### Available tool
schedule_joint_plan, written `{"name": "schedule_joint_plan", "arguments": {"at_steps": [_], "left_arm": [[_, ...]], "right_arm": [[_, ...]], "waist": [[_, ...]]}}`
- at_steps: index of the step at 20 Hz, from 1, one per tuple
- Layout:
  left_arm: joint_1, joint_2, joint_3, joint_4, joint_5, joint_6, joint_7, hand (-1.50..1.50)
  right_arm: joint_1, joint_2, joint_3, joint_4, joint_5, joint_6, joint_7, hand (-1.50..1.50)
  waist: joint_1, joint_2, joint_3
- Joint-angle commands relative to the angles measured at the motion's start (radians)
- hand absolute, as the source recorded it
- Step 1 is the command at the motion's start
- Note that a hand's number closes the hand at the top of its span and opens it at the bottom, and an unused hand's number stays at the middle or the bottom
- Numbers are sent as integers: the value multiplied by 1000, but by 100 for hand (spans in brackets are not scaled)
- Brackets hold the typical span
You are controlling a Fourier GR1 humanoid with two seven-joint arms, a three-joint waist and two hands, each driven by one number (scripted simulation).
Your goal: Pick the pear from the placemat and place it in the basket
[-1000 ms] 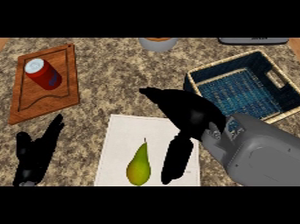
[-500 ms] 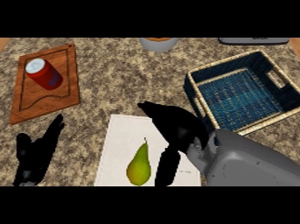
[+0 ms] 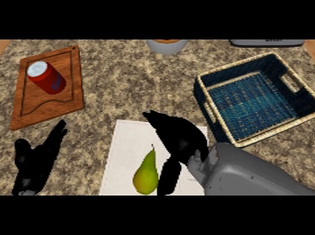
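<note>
The pear (image 3: 145, 172) is lying on the white placemat (image 3: 122, 156) at lower centre, stem pointing up-frame, while the right hand (image 3: 178, 140) is hovering just to its right with fingers spread, far nearer than the open left hand (image 3: 34, 160).

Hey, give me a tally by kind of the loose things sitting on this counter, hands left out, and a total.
Pear: 1
Red can: 1
Wooden cutting board: 1
White placemat: 1
Blue basket: 1
Cup at the far edge, cut off by the view: 1
Grey object at the far right edge, unclear what: 1
Total: 7
</note>
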Motion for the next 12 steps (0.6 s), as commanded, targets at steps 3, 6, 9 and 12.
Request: {"name": "schedule_joint_plan", "arguments": {"at_steps": [3,6,9,12], "left_arm": [[36,-37,-21,110,-20,3,17,0],[34,-18,-5,65,-11,-6,48,0],[93,-22,-21,13,-25,6,62,0],[1,-19,18,115,-12,-9,55,0]], "right_arm": [[33,67,8,0,73,-27,20,-150],[50,67,-2,98,95,5,-70,-150],[63,93,26,88,112,22,-33,-150],[62,156,59,128,123,35,20,-150]], "waist": [[-4,9,-17],[5,12,-17],[9,9,-17],[1,12,-18]]}}
